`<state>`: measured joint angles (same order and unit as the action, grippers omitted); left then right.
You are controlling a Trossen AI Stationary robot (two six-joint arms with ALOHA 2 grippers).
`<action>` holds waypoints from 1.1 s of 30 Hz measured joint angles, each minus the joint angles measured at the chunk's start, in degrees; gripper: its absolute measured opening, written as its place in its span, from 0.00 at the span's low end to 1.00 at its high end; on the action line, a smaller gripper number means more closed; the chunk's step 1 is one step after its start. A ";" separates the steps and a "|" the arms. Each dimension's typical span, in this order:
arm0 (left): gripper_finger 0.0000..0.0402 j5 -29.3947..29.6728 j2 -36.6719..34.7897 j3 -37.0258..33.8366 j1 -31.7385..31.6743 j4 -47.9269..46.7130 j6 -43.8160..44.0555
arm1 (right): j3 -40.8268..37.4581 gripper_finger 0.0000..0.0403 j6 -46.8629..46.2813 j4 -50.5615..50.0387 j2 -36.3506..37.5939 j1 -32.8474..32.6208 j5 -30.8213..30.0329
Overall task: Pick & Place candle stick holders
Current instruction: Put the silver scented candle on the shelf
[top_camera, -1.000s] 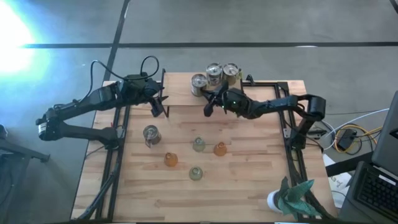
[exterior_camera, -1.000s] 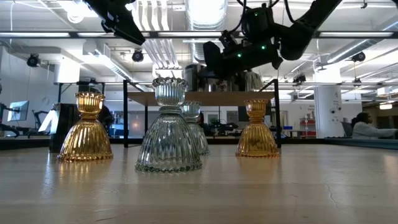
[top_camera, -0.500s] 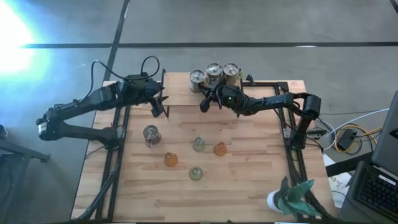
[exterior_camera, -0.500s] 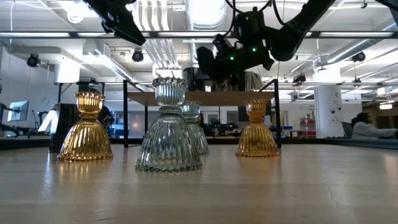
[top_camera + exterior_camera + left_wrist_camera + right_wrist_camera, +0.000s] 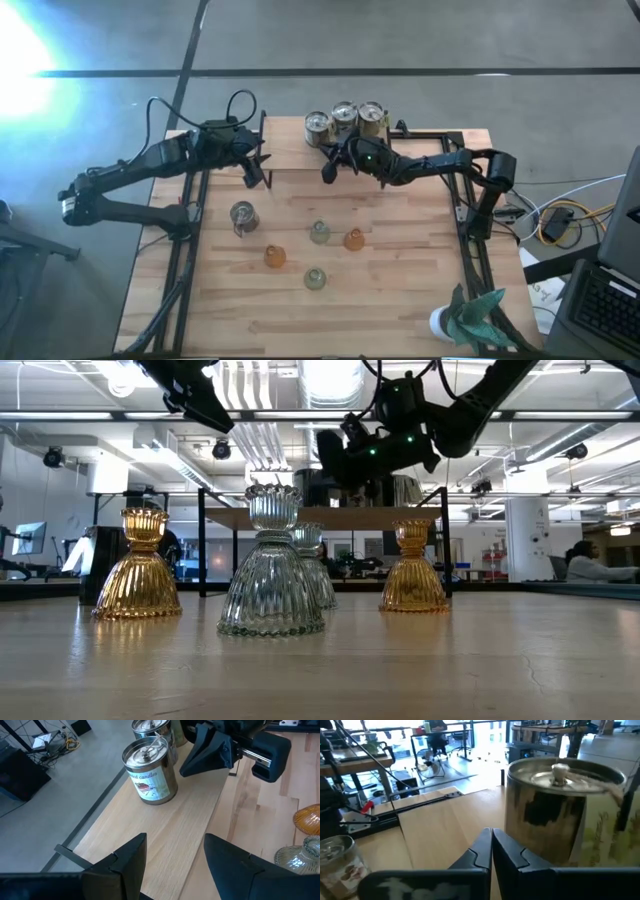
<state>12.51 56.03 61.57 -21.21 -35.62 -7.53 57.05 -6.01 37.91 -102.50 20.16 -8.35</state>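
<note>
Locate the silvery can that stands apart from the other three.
In the high view the lone silvery can stands left of centre on the table, nearest the amber glass holder, below the left gripper.

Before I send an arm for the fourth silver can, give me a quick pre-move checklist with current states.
1. Three silvery mottled cans lined up on the raised wooden shelf: ok.
2. Right gripper empty, fingers shut: ok, but must open before a grasp.
3. Left gripper open and empty, over the shelf's left part: ok.
4. Fourth silvery can upright on the lower wooden table: ok.
5. Four small glass holders standing apart from that can: ok.
6. Shelf room for a fourth can: cannot tell exactly.
</note>
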 joint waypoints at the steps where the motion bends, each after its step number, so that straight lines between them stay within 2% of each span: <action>1: 0.50 0.00 0.00 -0.01 0.00 0.00 0.02 | 0.24 0.02 0.02 -0.02 0.00 0.09 0.37; 8: 0.50 0.00 0.00 -0.01 0.00 0.00 0.00 | 2.88 0.02 0.99 -4.27 0.07 1.19 5.07; 15: 0.50 0.02 0.00 -0.01 0.00 0.00 0.02 | 5.20 0.02 1.70 -6.32 -0.71 1.66 4.95; 26: 0.50 0.04 0.02 -0.01 0.00 0.00 0.00 | 8.01 0.02 0.24 -6.50 -4.13 1.17 -1.43; 33: 0.50 0.02 0.02 -0.01 0.00 0.00 0.00 | 7.33 0.02 -4.20 -6.45 -3.91 -1.41 -10.98</action>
<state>12.53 56.05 61.56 -21.21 -35.62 -7.53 64.38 -10.21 31.46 -106.41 18.75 -19.32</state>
